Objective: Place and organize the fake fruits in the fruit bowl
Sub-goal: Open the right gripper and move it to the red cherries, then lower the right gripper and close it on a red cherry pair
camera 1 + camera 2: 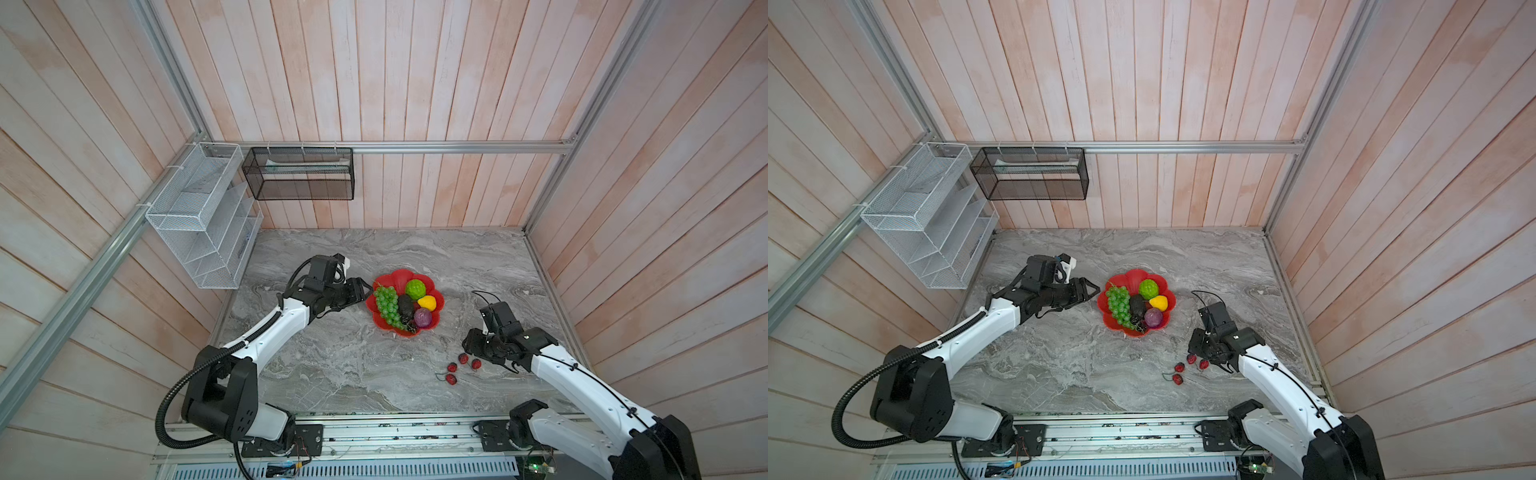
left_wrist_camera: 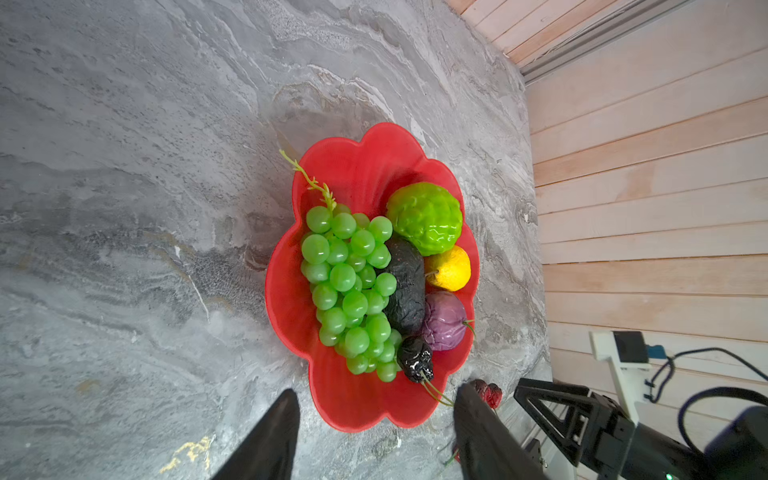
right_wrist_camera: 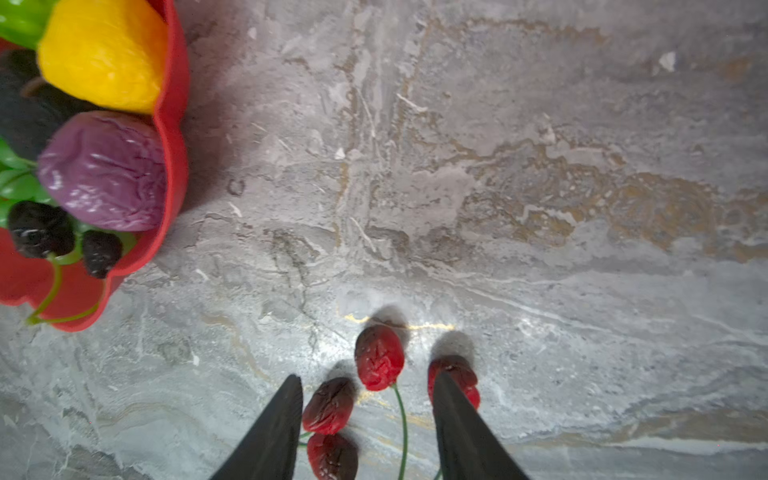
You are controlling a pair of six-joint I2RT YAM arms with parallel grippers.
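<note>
The red flower-shaped fruit bowl (image 1: 400, 276) (image 1: 1135, 276) (image 2: 365, 166) holds a green grape bunch (image 1: 386, 305) (image 2: 349, 286), a bumpy lime-green ball (image 1: 415, 289), a yellow fruit (image 1: 428, 302) (image 3: 99, 54), a dark avocado (image 2: 405, 286), a purple fruit (image 1: 423, 318) (image 3: 104, 170) and black berries (image 2: 415, 359). Several red berries (image 1: 452, 367) (image 1: 1179, 367) (image 3: 378, 357) lie on the table, right of the bowl and nearer the front. My right gripper (image 1: 468, 351) (image 3: 368, 376) stands open low over them, its fingers straddling some. My left gripper (image 1: 366, 286) (image 2: 376, 390) is open and empty at the bowl's left rim.
A white wire basket (image 1: 199, 216) hangs on the left wall and a black mesh basket (image 1: 299, 174) on the back wall, both above the table. Wooden slat walls close three sides of the grey marble tabletop (image 1: 332, 365). A metal rail (image 1: 395, 432) runs along the front.
</note>
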